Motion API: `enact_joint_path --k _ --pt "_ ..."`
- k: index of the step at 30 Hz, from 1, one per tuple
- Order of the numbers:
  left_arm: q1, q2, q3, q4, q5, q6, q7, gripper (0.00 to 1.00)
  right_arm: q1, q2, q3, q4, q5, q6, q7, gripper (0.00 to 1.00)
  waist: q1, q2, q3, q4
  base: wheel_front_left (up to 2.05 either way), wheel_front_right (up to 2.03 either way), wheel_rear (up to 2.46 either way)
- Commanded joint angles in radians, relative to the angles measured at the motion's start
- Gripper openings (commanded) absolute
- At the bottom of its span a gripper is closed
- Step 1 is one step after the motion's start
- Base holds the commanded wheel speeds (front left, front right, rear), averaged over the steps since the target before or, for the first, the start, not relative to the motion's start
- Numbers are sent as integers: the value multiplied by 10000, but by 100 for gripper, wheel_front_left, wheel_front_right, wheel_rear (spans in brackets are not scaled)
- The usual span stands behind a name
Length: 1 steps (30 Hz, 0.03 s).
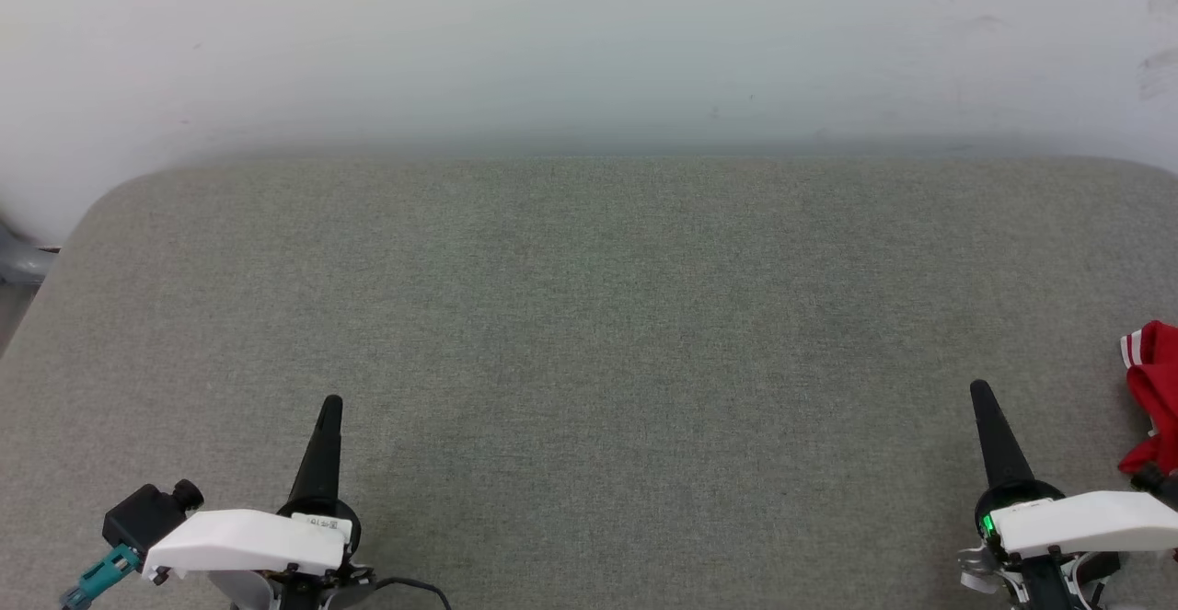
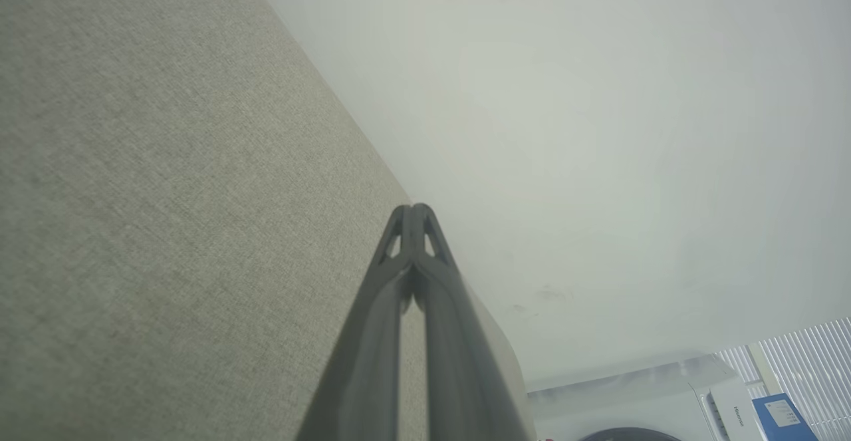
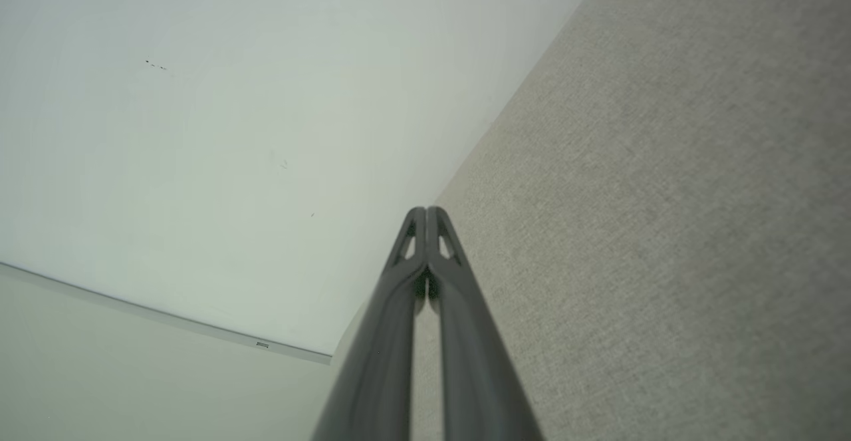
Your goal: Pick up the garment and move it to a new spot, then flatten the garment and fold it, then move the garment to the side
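Head view, starting at the near edge of the table [image 1: 589, 316]: the left gripper [image 1: 329, 408] sits by the near left corner. Its two dark fingers are pressed together into a single spike that points toward the far edge, with nothing between them. The right gripper [image 1: 981, 394] stands the same way near the near right corner, its claw closed and empty. Both wrist views agree, each showing fingertips that meet with no cloth caught in them.

Just to the right of the right gripper, at the table's right edge, lies the garment [image 1: 1155, 380]. It is a crumpled red heap with a strip of red-and-white striped trim at its top, and the frame cuts it off. It lies clear of the dark fingers. Its lower end comes close to the white wrist housing, and I cannot tell whether they touch.

Farther out, the grey woven cover of the table runs to rounded far corners. Past the far edge rises a pale wall [image 1: 589, 40] with a few faint scuffs.

Along the left gripper's fingers, beyond the table, the left wrist view shows a white appliance [image 2: 665, 408], a blue box [image 2: 784, 418] and a slatted blind [image 2: 811, 361].
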Motion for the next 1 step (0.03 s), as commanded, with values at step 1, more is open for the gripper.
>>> enact_joint_path --k 1 --pt "-228 29 33 -42 -203 -65 57 0 -264 17 -39 -61 227 -3 47 0 0 0 -3 -2 0 0 0"
